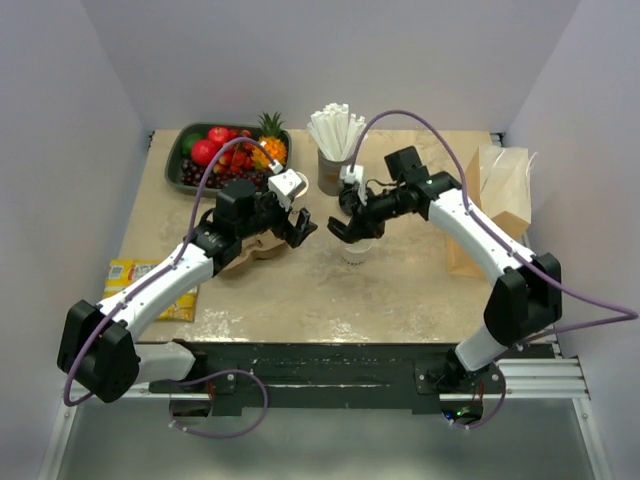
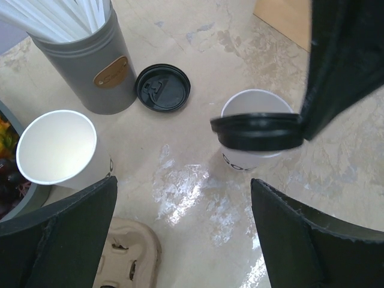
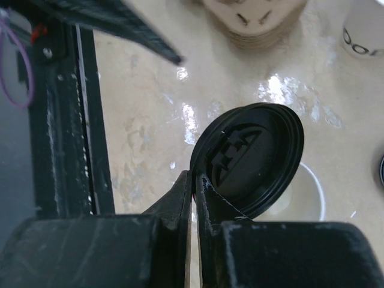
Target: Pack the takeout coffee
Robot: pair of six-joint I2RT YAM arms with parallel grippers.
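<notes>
A white paper cup [image 2: 255, 157] stands open in the middle of the table, seen in the top view as cup [image 1: 357, 252]. My right gripper [image 3: 195, 180] is shut on the rim of a black lid [image 3: 249, 157]. It holds the lid [image 2: 257, 132] over the near part of the cup's mouth, and the white rim [image 3: 315, 192] shows beneath it. My left gripper [image 2: 184, 183] hangs open above the bare table left of this cup, with nothing between its fingers. A second open white cup [image 2: 57, 147] and a second black lid [image 2: 162, 88] sit nearby.
A grey cup of white straws [image 1: 333, 150] stands behind the cups. The brown pulp carrier [image 2: 129, 255] lies under my left gripper. A fruit tray [image 1: 190, 150] is at the back left, a paper bag [image 1: 500, 195] at the right and a yellow packet [image 1: 150, 285] at the left edge.
</notes>
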